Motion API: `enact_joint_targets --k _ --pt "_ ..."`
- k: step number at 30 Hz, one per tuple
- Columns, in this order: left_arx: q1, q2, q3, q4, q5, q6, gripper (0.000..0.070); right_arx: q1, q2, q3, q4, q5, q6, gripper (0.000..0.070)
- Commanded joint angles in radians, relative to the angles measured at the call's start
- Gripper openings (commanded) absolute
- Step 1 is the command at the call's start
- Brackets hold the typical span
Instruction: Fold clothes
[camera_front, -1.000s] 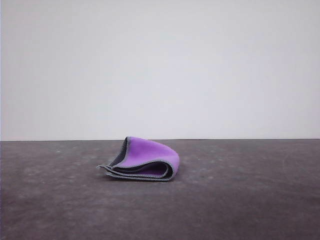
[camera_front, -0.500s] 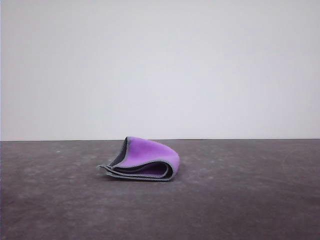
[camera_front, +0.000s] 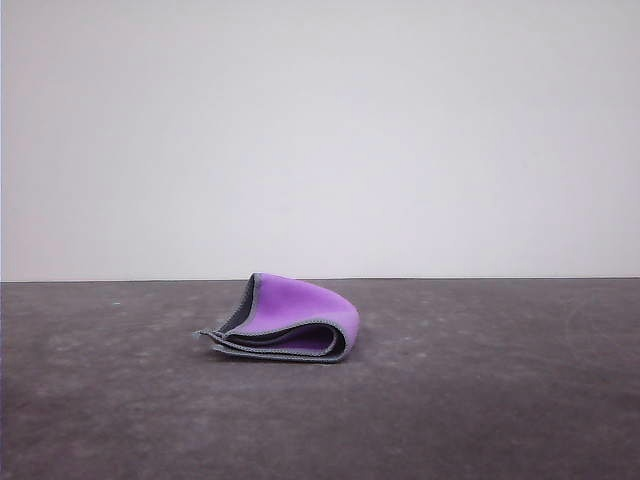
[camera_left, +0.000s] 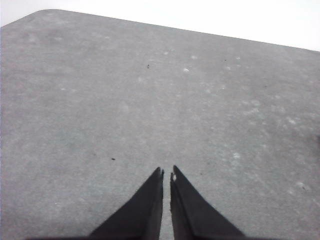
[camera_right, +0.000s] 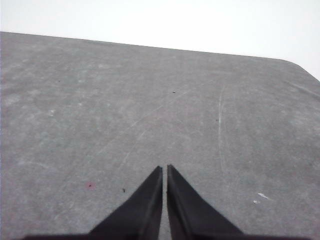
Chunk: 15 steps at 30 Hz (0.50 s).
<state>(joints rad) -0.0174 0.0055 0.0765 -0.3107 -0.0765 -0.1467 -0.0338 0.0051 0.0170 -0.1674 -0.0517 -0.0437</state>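
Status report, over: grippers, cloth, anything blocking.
Left gripper shut, empty, over bare table. Right gripper shut, empty. Cloth lying folded mid-table, purple face up, grey edges stacked at its left. Nothing near it.

A bare test bench or lab setup: a scuffed, speckled dark grey tabletop (camera_front: 480, 400) stretches beyond the fingertips to a plain white backdrop wall (camera_front: 320, 130).

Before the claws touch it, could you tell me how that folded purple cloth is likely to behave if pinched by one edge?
The cloth will probably flop open: its layers lie loose, curling apart along the open edges. It looks thick, so the rounded fold may spring back. Pushed, it would likely slide and bunch on the table.
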Motion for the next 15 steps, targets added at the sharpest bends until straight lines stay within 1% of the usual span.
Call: enact_joint_targets --k 1,15 --pt "0.0 -0.001 -0.018 -0.007 -0.003 -0.001 0.0016 -0.002 -0.002 -0.005 0.011 0.0 0.018 0.0012" --pt "0.0 -0.001 -0.018 -0.007 -0.003 -0.001 0.0016 -0.002 -0.002 -0.005 0.011 0.0 0.018 0.0012"
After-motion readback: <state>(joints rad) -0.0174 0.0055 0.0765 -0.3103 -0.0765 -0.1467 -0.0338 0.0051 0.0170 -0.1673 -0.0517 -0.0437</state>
